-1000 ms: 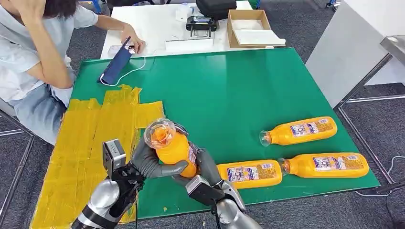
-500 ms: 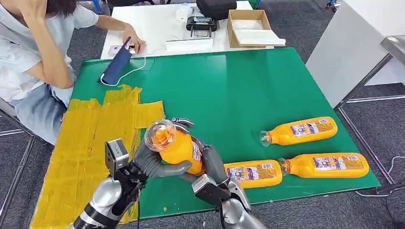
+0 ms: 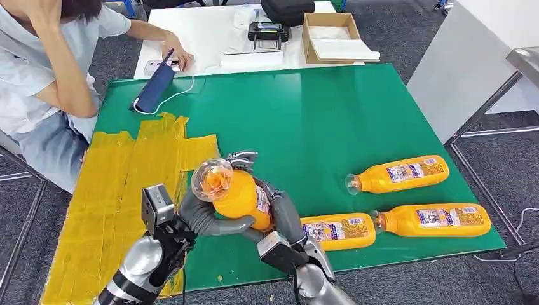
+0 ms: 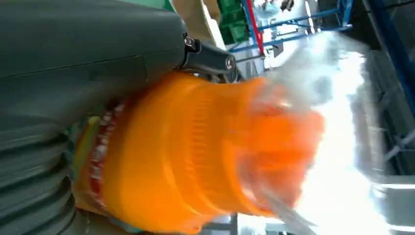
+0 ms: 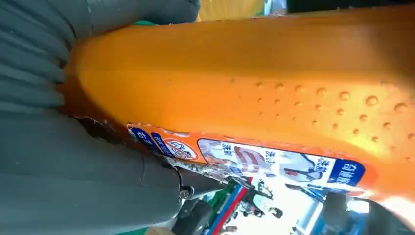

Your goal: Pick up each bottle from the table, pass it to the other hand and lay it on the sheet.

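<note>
An orange bottle (image 3: 236,198) with a clear cap stands tilted in the air over the green table (image 3: 305,121), near its front edge. My left hand (image 3: 204,219) grips it from the left and below. My right hand (image 3: 281,215) wraps it from the right, my left hand's fingers (image 3: 242,157) showing behind the bottle's shoulder. The left wrist view shows the bottle (image 4: 195,156) against my left hand (image 4: 73,49). In the right wrist view the labelled bottle (image 5: 244,73) lies in my right hand (image 5: 73,171). The yellow sheet (image 3: 121,190) covers the table's left part.
Three more orange bottles lie on the table's right side: one (image 3: 397,174) farther back, two (image 3: 337,230) (image 3: 435,220) near the front edge. A person (image 3: 44,76) sits at the far left beside a dark blue pouch (image 3: 154,86). A white table (image 3: 210,35) behind carries a cardboard box (image 3: 330,35).
The bottle and both hands have drifted slightly to the right. My left hand's fingers have straightened out behind the bottle.
</note>
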